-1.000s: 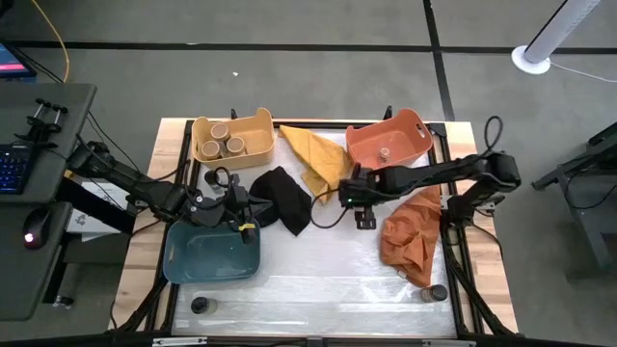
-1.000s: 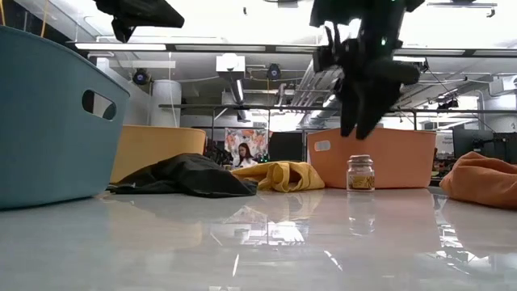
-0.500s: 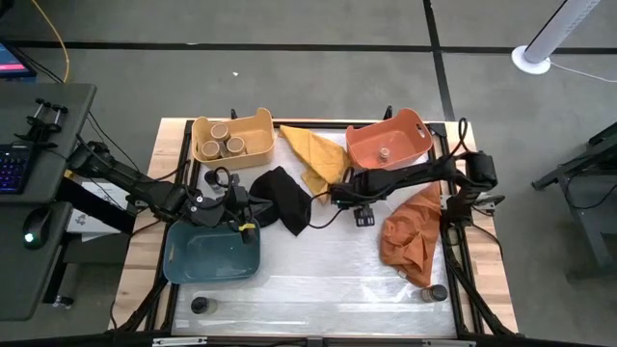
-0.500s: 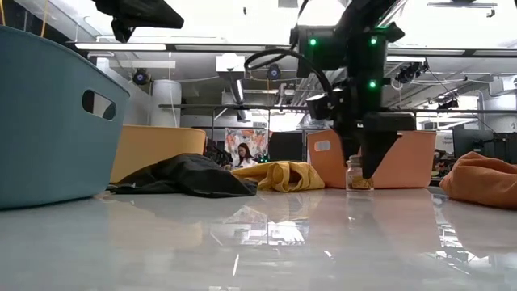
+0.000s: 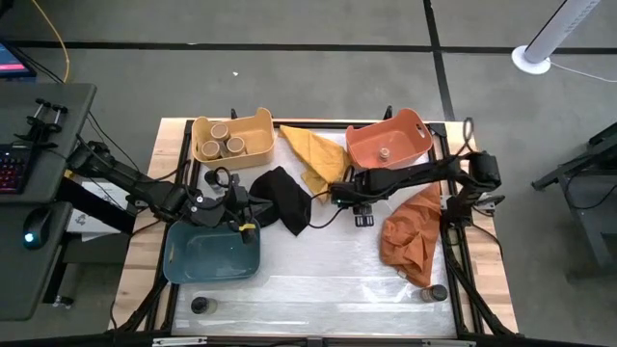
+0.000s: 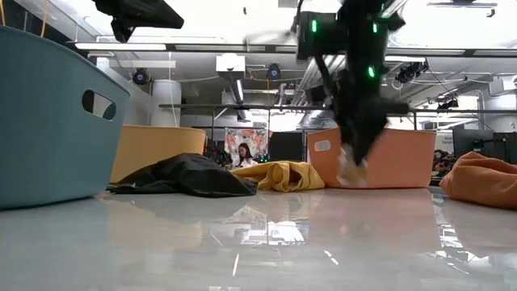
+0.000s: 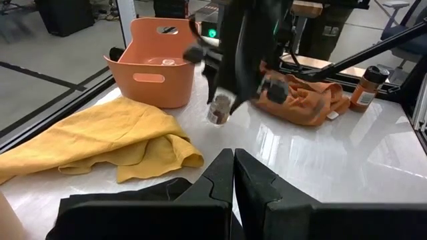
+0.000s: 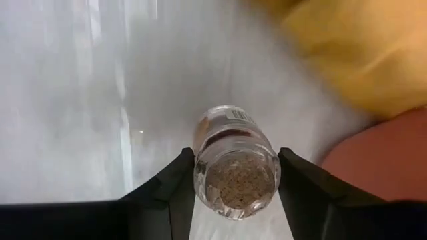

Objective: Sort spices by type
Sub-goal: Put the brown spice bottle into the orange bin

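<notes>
My right gripper (image 5: 339,196) is over the table's middle, between the yellow cloth (image 5: 313,154) and the orange bin (image 5: 390,145), shut on a small glass spice jar (image 8: 235,170) with a brownish top. The left wrist view shows this jar (image 7: 219,109) under the gripper. My left gripper (image 7: 233,167) is shut and holds nothing; it hovers by the black cloth (image 5: 284,198) above the blue bin's (image 5: 212,255) far rim. Three tan-topped jars (image 5: 224,145) stand in the yellow bin, and one jar (image 5: 384,152) in the orange bin. A black-topped jar (image 5: 200,306) and a brownish jar (image 5: 439,292) stand near the table's near edge. My right gripper pinches the jar between its two fingers (image 8: 175,190), one on each side of the jar's top end (image 8: 200,175). The fingers come from above, pointing down. The jar (image 6: 351,170) hangs below them, lifted just clear of the table and slightly tilted.
An orange cloth (image 5: 410,236) lies heaped at the right, near the brownish jar. The yellow cloth lies between the yellow bin (image 5: 231,138) and the orange bin. Bare white tabletop (image 5: 318,275) stretches across the near middle. A person sits far off in the room (image 6: 241,153).
My right gripper came down over the jar that stood on the table by the orange bin, took hold of it and raised it just off the table, shifting slightly toward the table's left. The left arm kept still.
</notes>
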Action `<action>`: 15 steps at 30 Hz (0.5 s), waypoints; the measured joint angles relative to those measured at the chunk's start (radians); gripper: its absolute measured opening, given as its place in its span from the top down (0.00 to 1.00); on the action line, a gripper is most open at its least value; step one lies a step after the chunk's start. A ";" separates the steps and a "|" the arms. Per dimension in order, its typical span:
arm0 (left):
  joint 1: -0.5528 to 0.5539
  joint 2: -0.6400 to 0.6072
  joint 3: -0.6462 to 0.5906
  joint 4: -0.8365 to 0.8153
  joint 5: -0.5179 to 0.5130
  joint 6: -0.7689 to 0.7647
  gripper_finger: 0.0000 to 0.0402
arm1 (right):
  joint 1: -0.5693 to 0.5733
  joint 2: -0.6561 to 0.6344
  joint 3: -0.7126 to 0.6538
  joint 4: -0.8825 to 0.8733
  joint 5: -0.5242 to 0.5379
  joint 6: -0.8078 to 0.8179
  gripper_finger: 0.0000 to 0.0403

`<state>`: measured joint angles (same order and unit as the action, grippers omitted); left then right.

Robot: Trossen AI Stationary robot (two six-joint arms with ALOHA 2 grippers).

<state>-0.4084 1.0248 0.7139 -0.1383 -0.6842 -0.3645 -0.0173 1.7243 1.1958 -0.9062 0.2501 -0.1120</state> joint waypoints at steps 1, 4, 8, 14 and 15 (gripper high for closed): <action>0.000 0.000 0.000 0.000 0.000 0.000 1.00 | 0.001 -0.025 0.018 0.001 0.000 0.000 0.58; 0.000 0.000 0.000 0.000 0.000 0.000 1.00 | 0.002 -0.103 0.061 -0.001 0.060 0.024 0.58; 0.000 0.000 0.000 -0.001 0.000 0.000 1.00 | -0.026 -0.216 0.076 -0.025 0.228 0.073 0.58; 0.000 0.000 0.000 0.000 0.000 0.000 1.00 | -0.123 -0.298 0.076 -0.211 0.377 0.249 0.58; 0.000 0.000 0.000 0.000 0.000 0.000 1.00 | -0.140 -0.305 0.076 -0.236 0.382 0.274 0.58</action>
<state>-0.4080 1.0248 0.7139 -0.1383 -0.6842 -0.3641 -0.1574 1.4198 1.2713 -1.1423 0.6319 0.1622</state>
